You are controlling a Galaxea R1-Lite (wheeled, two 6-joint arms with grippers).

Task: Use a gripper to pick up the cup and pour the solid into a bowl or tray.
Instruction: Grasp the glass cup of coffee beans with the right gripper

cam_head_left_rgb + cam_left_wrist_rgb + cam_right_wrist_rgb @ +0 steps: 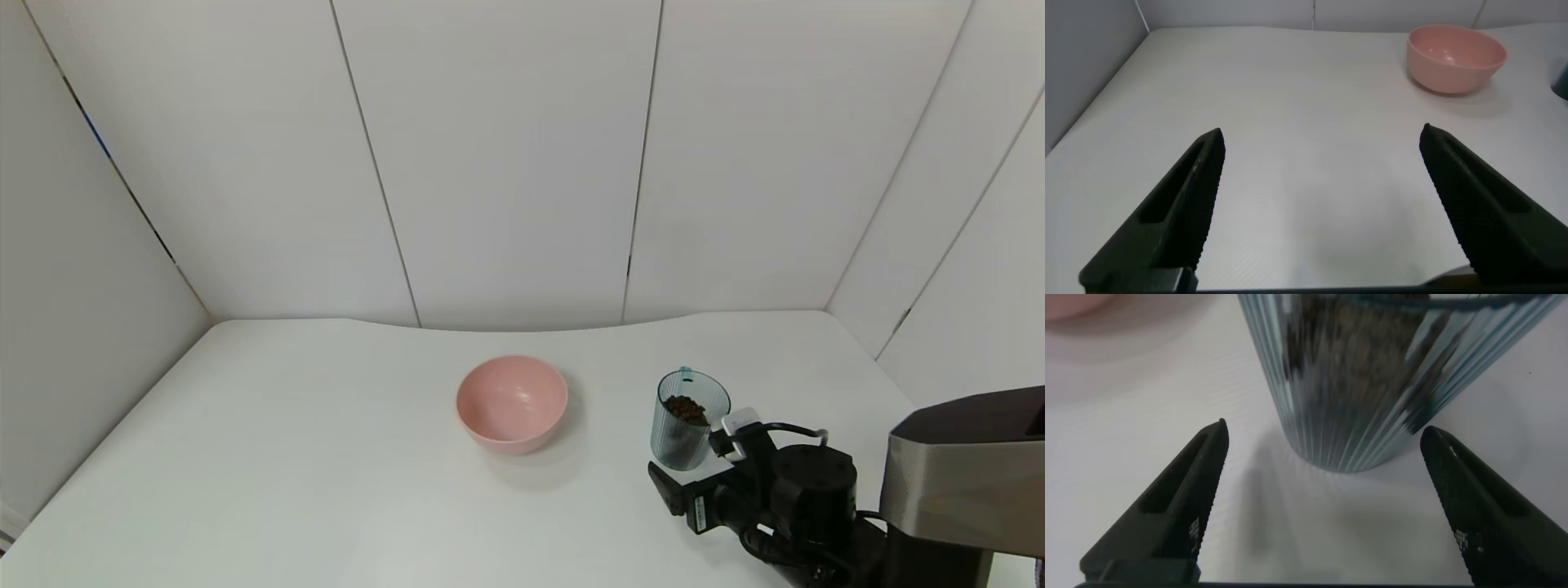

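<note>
Right pincer (692, 474): low over the near right part of the bench (326, 457), fingers spread wide apart, gripping nothing. In the right wrist view the two fingertips (1196, 498) flank the base of the cup (1360, 384) with bare bench showing on both sides; no contact.

Left pincer (1319, 212): fingers wide apart, gripping nothing, over bare bench on the left; not seen in the head view.

Cup: upright on the bench, just beyond the right pincer, small handle at the far rim. Solid (686, 408): dark brown pellets heaped inside the cup.

Bowl (512, 403): pink, upright, to the left of the cup and apart from it, with open bench between them.

Bench edges: white walls (506, 163) close the far side and both flanks; the cup stands nearer the right edge.
</note>
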